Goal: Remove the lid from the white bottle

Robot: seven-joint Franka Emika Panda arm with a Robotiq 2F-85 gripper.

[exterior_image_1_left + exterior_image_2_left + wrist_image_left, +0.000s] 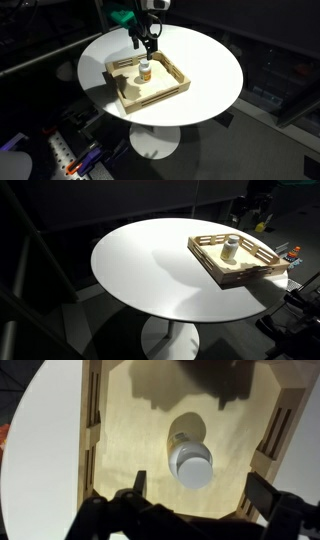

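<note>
Lid point(192, 466) white, round; caps white bottle point(144, 71).

Both exterior views elevated, oblique, sharing wooden tray point(165, 97) point(205, 262); wrist view overhead, close

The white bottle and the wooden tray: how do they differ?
The white bottle is round and white; the wooden tray is angular and pale wood. The white bottle is far smaller than the wooden tray. The white bottle stands upright; the wooden tray lies flat, holding it. Both are light-coloured.
</note>
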